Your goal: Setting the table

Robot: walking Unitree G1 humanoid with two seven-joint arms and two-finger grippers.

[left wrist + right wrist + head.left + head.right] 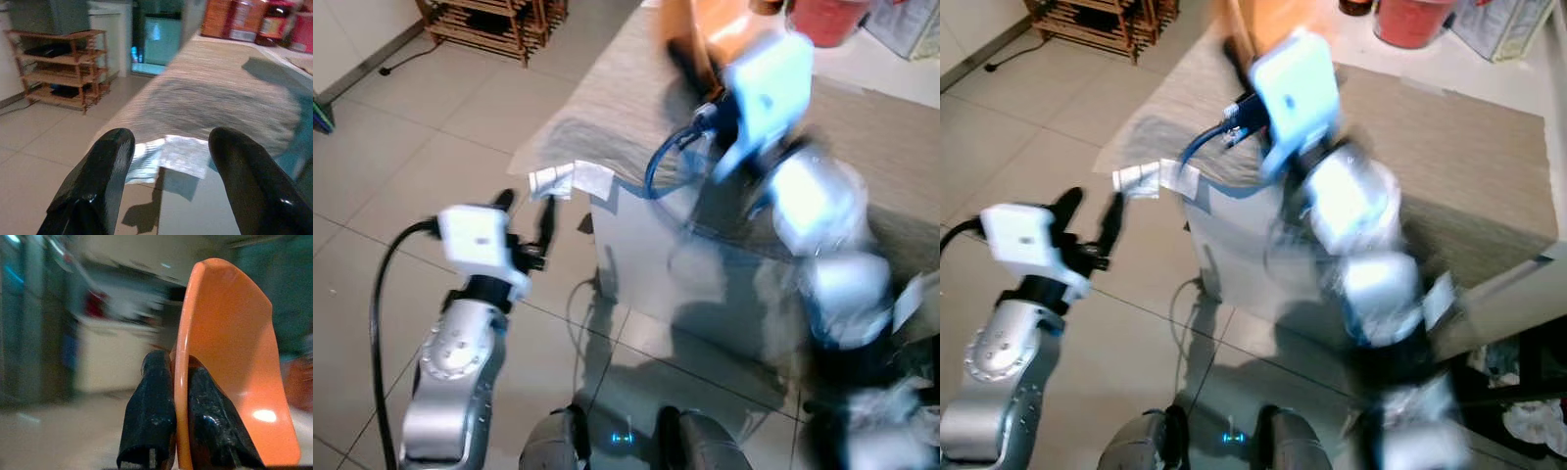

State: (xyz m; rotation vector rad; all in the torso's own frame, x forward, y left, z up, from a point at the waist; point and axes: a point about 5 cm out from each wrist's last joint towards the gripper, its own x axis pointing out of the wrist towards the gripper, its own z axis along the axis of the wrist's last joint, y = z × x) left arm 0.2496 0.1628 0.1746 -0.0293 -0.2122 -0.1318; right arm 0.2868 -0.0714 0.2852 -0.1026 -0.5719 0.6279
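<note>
Orange plate point(230, 362) sits pinched by its rim in your right gripper point(182, 431), on edge above the mat-covered table point(1469, 166) — swing fast and it could twist loose. Left gripper point(171, 171) gapes empty beside the table corner.

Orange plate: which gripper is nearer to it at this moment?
Right. The right gripper is clamped on the orange plate's rim, raised over the table. The left gripper, fingers open, hovers off the table's near corner, apart from the plate.
</note>
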